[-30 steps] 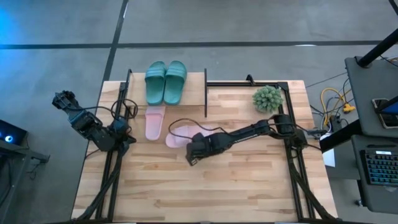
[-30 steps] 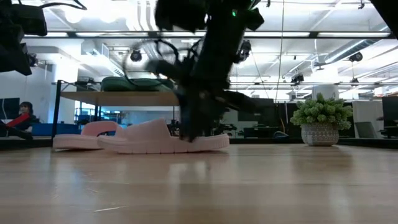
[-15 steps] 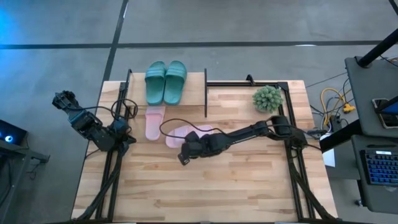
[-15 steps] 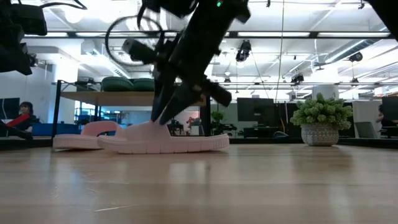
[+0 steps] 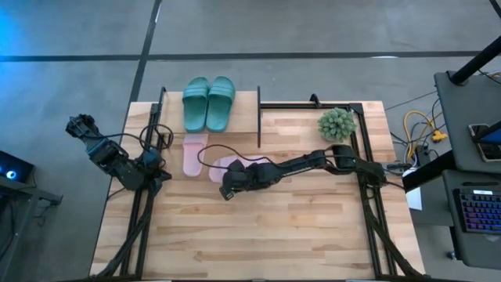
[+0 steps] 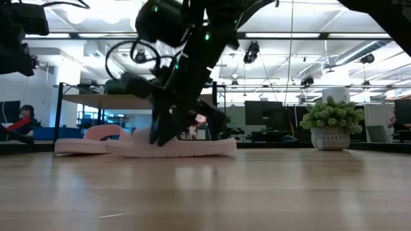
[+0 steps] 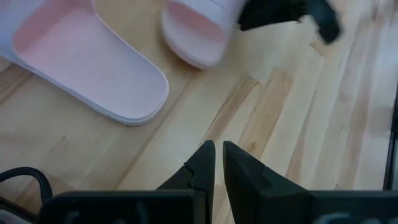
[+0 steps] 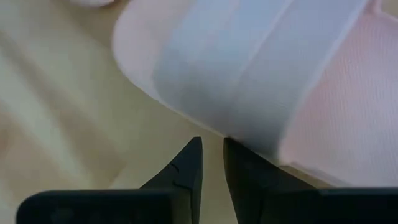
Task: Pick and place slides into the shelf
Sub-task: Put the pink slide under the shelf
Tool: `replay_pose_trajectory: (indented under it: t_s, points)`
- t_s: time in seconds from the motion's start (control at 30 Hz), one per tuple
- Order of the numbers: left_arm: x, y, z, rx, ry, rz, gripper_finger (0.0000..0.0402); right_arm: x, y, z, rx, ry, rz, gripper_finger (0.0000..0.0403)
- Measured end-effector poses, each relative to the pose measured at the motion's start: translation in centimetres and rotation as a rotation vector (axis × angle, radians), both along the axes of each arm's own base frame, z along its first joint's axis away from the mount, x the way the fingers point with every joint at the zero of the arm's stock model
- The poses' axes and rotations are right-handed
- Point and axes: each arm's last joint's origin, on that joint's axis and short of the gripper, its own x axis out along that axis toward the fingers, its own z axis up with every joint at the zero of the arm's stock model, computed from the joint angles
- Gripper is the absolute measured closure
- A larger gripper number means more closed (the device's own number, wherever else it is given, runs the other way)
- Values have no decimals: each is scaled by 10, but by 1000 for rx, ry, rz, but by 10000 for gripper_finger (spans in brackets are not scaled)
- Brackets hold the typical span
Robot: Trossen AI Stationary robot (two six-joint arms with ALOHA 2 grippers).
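The pale pink rubber slide with the wide strap (image 5: 228, 166) lies flat on the light wooden surface (image 5: 297, 227), in front of the small rack shelf with its wood top board and thin black frame (image 5: 259, 117). Its pale pink mate (image 5: 194, 153) lies just beside it, nearer the left arm. The teal-green rubber pair (image 5: 209, 103) already sits side by side on the shelf's top board.

The step in hand looks like the pickup of the nearer pink slide. The right hand (image 5: 228, 189) is low at that slide's edge, and the right wrist view shows its fingers (image 8: 189, 163) nearly together, with only a slim gap and nothing between them, right at the strap's rim. A grasp would call for spreading the fingers, pinching the strap or sole edge, then lifting and carrying it to the shelf.

The left hand (image 7: 216, 163) waits near the surface's left edge, fingers also narrow and empty. A fuzzy green ball-shaped plant (image 5: 337, 124) stands well apart.
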Motion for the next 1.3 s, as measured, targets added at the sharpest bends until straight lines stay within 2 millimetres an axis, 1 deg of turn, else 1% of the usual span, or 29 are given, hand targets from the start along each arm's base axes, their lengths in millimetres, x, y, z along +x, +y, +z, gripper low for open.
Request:
replay_pose_trajectory:
  t_s: [0.03, 0.13, 0.27, 0.37, 0.43, 0.5, 0.6, 0.7, 0.83, 1.07, 1.17, 1.3]
  points:
    - [0, 0, 0, -3, -3, 0, 384, 1, -3, -2, -14, 3, -18, 344]
    - [-1, 1, 1, -9, -9, 3, 384, 6, -8, 5, -44, -29, -47, 344]
    - [-1, 1, 1, -17, -14, 8, 384, 12, -7, 23, -34, -65, -19, 344]
    - [0, 0, 2, -26, -24, 8, 384, 14, -1, 41, -40, -57, 7, 344]
    - [0, 0, 3, -28, -27, 8, 384, 10, 3, 54, -69, -19, -21, 344]
    - [0, 0, 3, -27, -26, 8, 384, 1, 7, 63, -119, 53, -78, 344]
    - [0, 0, 1, -22, -21, 8, 384, -14, 8, 67, -188, 178, -161, 344]
    - [0, 0, 1, -10, -24, 7, 384, -24, 1, 62, -202, 275, -200, 344]
    - [0, 1, 0, 8, -29, 3, 384, -27, -11, 44, -195, 341, -208, 344]
    - [0, 1, 0, 9, -31, -2, 384, -30, -33, 17, -142, 347, -289, 344]
    - [0, 1, 1, 8, -33, -2, 384, -30, -38, 9, -134, 337, -294, 344]
    - [0, 1, 1, 5, -32, -3, 384, -30, -36, -1, -64, 327, -267, 344]
